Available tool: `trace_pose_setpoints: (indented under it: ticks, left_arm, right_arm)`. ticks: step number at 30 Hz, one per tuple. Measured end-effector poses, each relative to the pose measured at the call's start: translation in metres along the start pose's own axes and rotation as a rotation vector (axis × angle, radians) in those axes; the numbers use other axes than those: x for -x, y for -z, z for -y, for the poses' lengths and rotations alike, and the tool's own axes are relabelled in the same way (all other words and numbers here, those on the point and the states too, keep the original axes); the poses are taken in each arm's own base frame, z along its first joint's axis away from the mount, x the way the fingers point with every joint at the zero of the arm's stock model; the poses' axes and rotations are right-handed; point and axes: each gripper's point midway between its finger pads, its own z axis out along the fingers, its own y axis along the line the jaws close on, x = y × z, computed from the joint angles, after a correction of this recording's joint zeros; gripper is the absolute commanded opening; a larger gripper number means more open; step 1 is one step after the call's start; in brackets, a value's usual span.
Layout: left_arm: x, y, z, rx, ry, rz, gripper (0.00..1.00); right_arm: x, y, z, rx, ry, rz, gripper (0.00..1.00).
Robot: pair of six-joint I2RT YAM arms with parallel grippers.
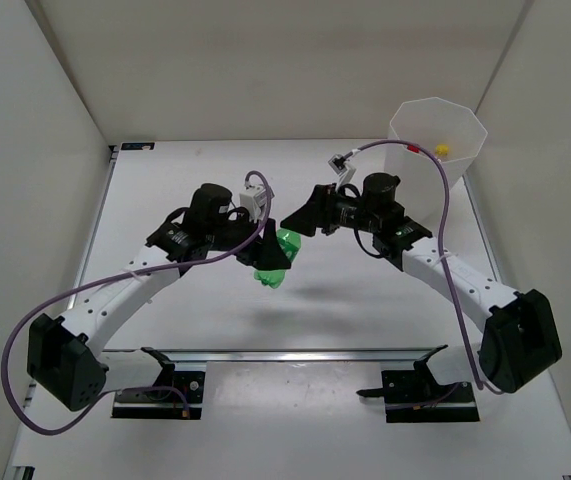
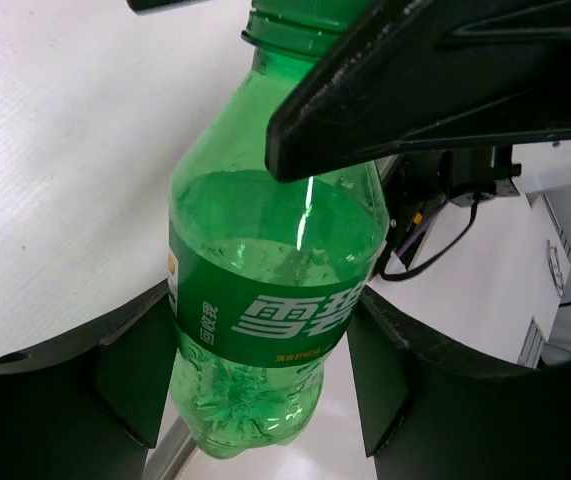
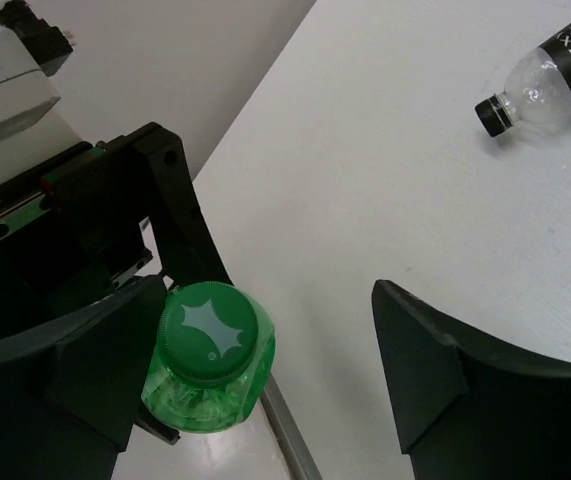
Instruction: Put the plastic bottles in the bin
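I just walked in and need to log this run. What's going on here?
The left gripper is shut on the green bottle at its label, holding it up between the two arms. The right gripper is open around the bottle's cap end, with one finger close beside the cap. It looks like a handover towards the bin at the far right corner. A black-labelled bottle lies on the table.
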Motion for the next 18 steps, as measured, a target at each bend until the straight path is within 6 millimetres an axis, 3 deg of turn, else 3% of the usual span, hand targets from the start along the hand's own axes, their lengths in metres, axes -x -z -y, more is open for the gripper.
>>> trace_pose_setpoints:
  ticks: [3, 5, 6, 7, 8, 9, 10, 11, 13, 15, 18]
  left_arm:
    - [-0.002, -0.004, -0.005, 0.023, 0.025, -0.007, 0.3]
    - [-0.002, -0.007, -0.01, 0.041, 0.039, -0.009, 0.32]
    - [-0.003, -0.007, -0.011, 0.043, 0.043, -0.012, 0.36]
    - [-0.002, -0.007, -0.011, 0.043, 0.045, -0.009, 0.46]
    - [-0.001, -0.006, -0.012, 0.045, 0.048, -0.005, 0.54]
    - [0.001, -0.006, -0.013, 0.05, 0.055, 0.001, 0.67]
    - [0.002, -0.005, -0.015, 0.055, 0.059, 0.006, 0.88]
    - [0.005, -0.004, -0.016, 0.058, 0.064, 0.016, 0.96]
    - [0.009, -0.001, -0.021, 0.07, 0.072, 0.032, 0.98]
    - [0.015, 0.005, -0.029, 0.093, 0.09, 0.054, 0.98]
    - [0.028, 0.02, -0.044, 0.178, 0.105, 0.088, 0.99]
  right_arm:
    - [-0.001, -0.005, 0.002, -0.013, -0.023, 0.009, 0.45]
    - [-0.001, -0.007, 0.004, -0.026, -0.03, 0.015, 0.11]
    - [0.0, -0.007, 0.004, -0.031, -0.052, 0.019, 0.05]
    - [0.001, -0.007, 0.005, -0.037, -0.059, 0.023, 0.0]
    - [0.002, -0.007, 0.006, -0.045, -0.059, 0.028, 0.0]
    - [0.004, -0.007, 0.009, -0.057, -0.052, 0.036, 0.0]
    - [0.005, -0.006, 0.011, -0.07, -0.049, 0.04, 0.01]
    - [0.007, -0.005, 0.015, -0.085, -0.042, 0.043, 0.0]
    - [0.013, -0.001, 0.024, -0.128, -0.035, 0.049, 0.0]
    - [0.032, 0.008, 0.036, -0.183, -0.01, 0.069, 0.0]
    - [0.091, 0.03, 0.048, -0.29, 0.074, 0.15, 0.0]
